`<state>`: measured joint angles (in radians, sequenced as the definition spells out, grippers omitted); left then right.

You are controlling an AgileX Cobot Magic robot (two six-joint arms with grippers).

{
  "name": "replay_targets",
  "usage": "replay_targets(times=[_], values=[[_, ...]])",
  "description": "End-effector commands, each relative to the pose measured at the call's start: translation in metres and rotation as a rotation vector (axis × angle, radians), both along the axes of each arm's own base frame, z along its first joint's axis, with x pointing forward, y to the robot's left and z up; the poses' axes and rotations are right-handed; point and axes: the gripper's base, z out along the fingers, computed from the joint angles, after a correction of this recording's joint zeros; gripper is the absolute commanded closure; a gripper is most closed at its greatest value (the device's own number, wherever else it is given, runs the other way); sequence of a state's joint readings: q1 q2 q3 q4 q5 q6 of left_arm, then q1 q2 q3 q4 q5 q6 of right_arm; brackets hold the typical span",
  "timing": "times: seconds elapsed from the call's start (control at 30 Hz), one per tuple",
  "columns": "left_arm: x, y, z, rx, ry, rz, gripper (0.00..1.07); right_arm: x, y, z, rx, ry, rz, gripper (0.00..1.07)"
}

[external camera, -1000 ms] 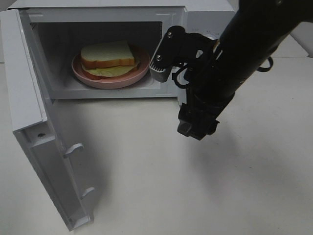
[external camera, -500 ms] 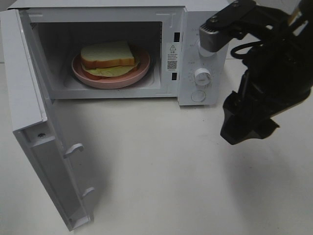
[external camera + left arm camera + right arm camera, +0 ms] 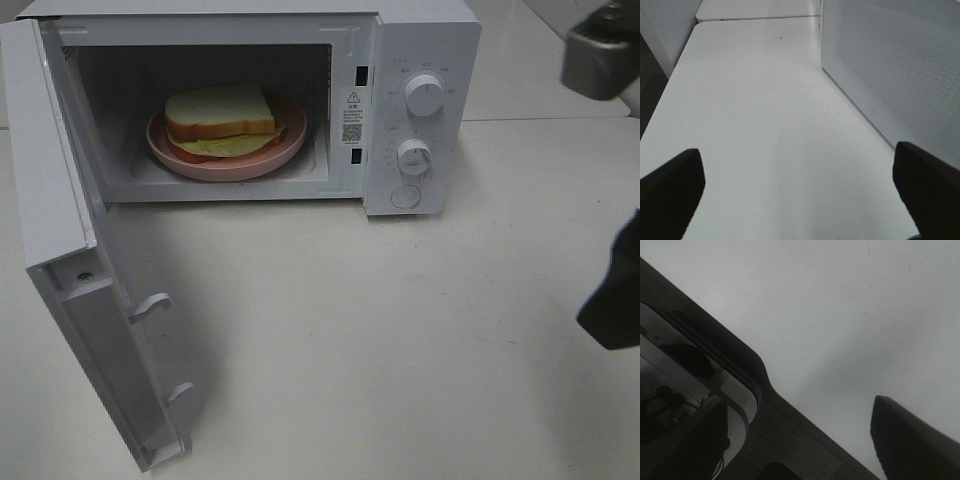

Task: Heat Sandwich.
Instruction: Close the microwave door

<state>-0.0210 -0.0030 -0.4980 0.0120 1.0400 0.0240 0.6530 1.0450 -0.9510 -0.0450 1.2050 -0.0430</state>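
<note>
Sandwich [image 3: 220, 112] loaded; microwave door [image 3: 70, 200] stands open. Left claw [image 3: 797, 150] and right claw [image 3: 790, 410] both apart, empty. Risk: incomplete latching prevents heating.

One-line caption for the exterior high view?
Sandwich on a pink plate sits inside the white microwave, its door swung wide open.

One microwave [image 3: 420, 60] with one door [image 3: 60, 200]. One sandwich [image 3: 220, 112], one plate [image 3: 290, 140]. Two knobs [image 3: 425, 95], one at 12 o'clock of the other; one button [image 3: 405, 196] at 6 o'clock below them. Two door hooks [image 3: 150, 305]. One sticker [image 3: 352, 115].
</note>
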Motion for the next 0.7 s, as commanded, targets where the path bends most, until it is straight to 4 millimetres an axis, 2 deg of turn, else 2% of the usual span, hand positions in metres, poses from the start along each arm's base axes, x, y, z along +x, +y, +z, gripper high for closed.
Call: replay_targets(times=[0.03, 0.13, 0.27, 0.43, 0.57, 0.7], values=[[-0.004, 0.0, -0.001, -0.003, -0.027, -0.005, 0.09, -0.024, -0.017, -0.003, -0.008, 0.023, -0.011, 0.31], [-0.004, 0.0, -0.001, -0.003, -0.027, -0.005, 0.09, -0.035, -0.027, -0.006, 0.009, 0.001, -0.015, 0.31], [-0.004, 0.0, -0.001, -0.003, -0.027, -0.005, 0.09, -0.062, -0.05, -0.017, 0.06, -0.054, -0.064, 0.31], [-0.004, 0.0, -0.001, -0.003, -0.027, -0.005, 0.09, -0.069, -0.061, -0.024, 0.087, -0.098, -0.123, 0.31], [-0.004, 0.0, -0.001, -0.003, -0.027, -0.005, 0.09, -0.083, -0.078, -0.037, 0.144, -0.204, -0.251, 0.31], [-0.004, 0.0, -0.001, -0.003, -0.027, -0.005, 0.09, -0.088, -0.083, -0.043, 0.172, -0.257, -0.314, 0.31]])
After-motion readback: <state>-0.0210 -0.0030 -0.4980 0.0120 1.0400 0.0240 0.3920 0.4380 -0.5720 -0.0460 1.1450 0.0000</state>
